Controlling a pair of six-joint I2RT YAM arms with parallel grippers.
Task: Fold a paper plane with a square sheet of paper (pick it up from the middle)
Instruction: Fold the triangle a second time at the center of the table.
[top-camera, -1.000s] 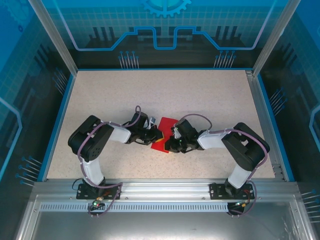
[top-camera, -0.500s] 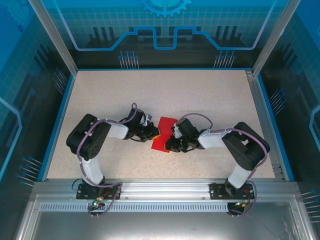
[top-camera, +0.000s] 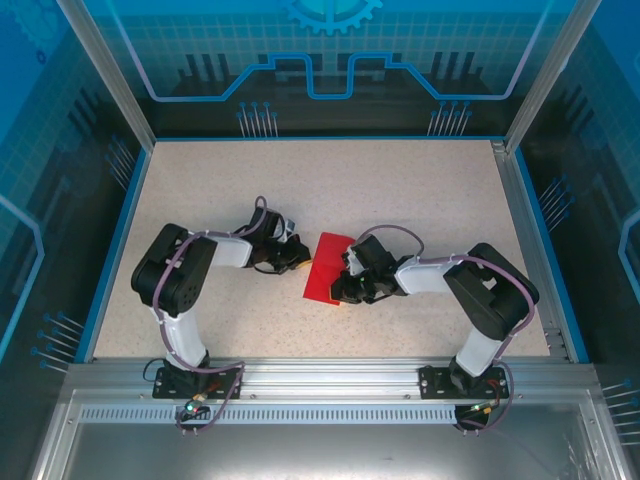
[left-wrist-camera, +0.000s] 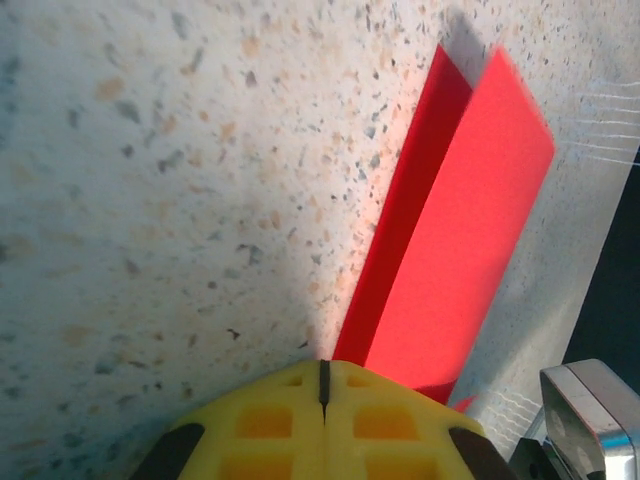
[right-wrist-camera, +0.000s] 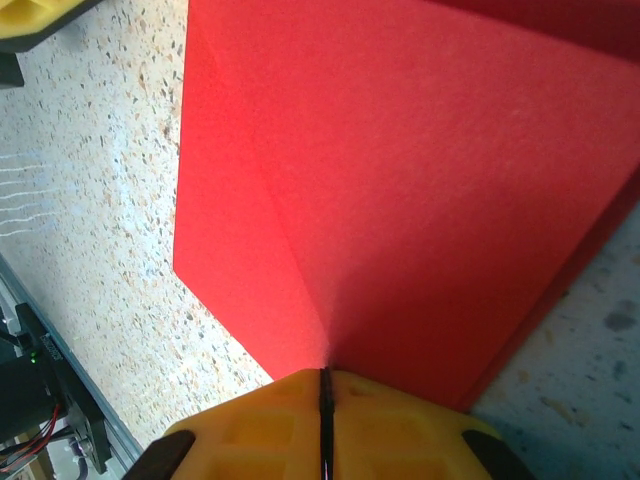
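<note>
Pinches square sheet of paper (right-wrist-camera: 400, 180) in right gripper (right-wrist-camera: 325, 388) (steadying the fold, likely); rests left gripper (left-wrist-camera: 323, 378) alongside, jaws together, empty.

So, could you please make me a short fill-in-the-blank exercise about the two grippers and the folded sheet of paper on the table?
1. The right gripper is shut on a thin folded sheet of paper whose colour is bright ___.
2. The left gripper is shut beside the paper and holds ___.
3. The fingertips of both grippers are ___ in colour.

Missing words: red; nothing; yellow.
</note>
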